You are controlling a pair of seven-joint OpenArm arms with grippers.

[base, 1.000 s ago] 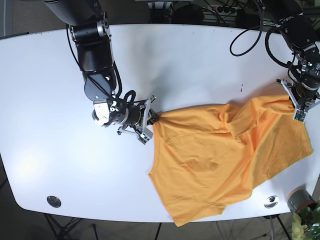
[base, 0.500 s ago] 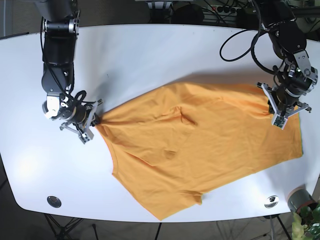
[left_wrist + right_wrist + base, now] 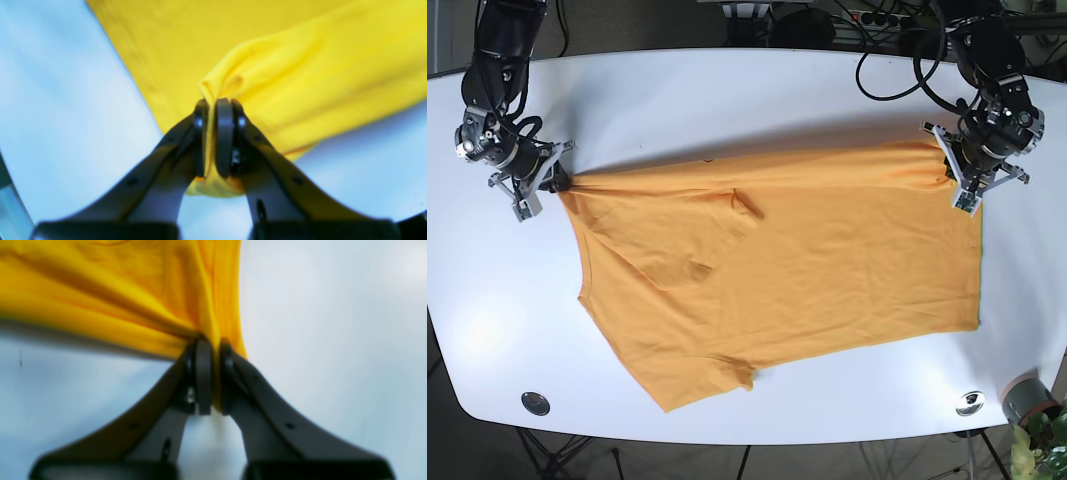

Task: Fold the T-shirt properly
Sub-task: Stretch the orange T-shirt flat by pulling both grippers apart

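The orange T-shirt [image 3: 777, 260] lies stretched wide across the white table [image 3: 727, 100], pulled taut along its upper edge between both arms. On the right of the base view my left gripper [image 3: 957, 180] is shut on the shirt's upper right corner; the left wrist view shows its fingertips [image 3: 227, 140] pinching a bunched fold of the T-shirt [image 3: 300, 66]. On the left my right gripper [image 3: 557, 184] is shut on the upper left corner, and the right wrist view shows the T-shirt [image 3: 116, 290] clamped in my right gripper [image 3: 215, 380]. A small crease sits near the shirt's middle [image 3: 745, 208].
Two round metal fittings [image 3: 535, 403] [image 3: 969, 403] are set into the table near its front edge. A grey cup [image 3: 1025, 397] and a plant stand just off the front right corner. Cables [image 3: 897, 70] hang at the back right.
Both grippers have moved apart and toward the back of the table, still holding the shirt. The cloth has gone from bunched and folded to spread out flat and wide.
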